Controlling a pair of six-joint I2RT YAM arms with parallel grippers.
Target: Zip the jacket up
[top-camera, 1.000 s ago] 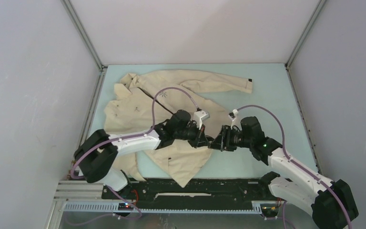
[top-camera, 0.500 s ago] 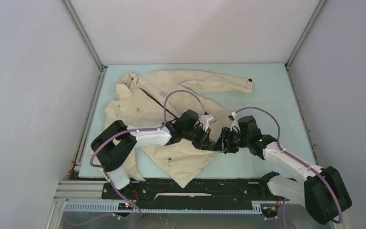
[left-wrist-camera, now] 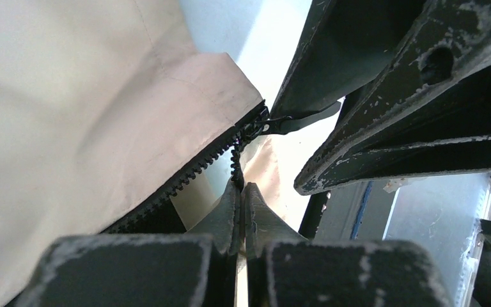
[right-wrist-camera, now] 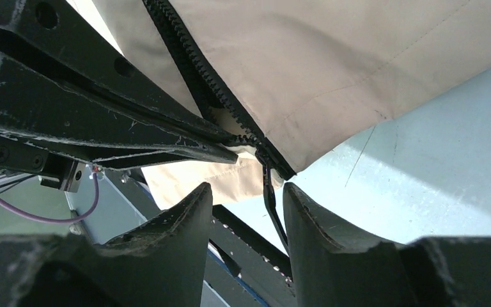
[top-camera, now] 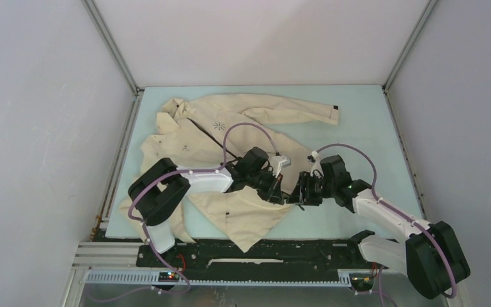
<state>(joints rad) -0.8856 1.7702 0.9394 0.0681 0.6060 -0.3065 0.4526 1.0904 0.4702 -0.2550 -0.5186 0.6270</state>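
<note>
While your left gripper (left-wrist-camera: 241, 188) pinches shut on the dark toothed zipper (left-wrist-camera: 185, 176) at the hem of the cream fabric jacket (top-camera: 179, 153) spread on the pale-blue table (top-camera: 358, 115), your right gripper (right-wrist-camera: 246, 188) straddles the slim black pull tab (right-wrist-camera: 268, 192), fingers apart: clamp, then draw collarward.

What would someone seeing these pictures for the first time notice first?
A large cream fabric jacket sprawls across the pale blue table, collar at the far left. At its right hem edge the two black grippers meet nose to nose. The left gripper is pinched shut on the dark zipper tape, while the right gripper stands open with the thin black zipper pull between its fingers.
</note>
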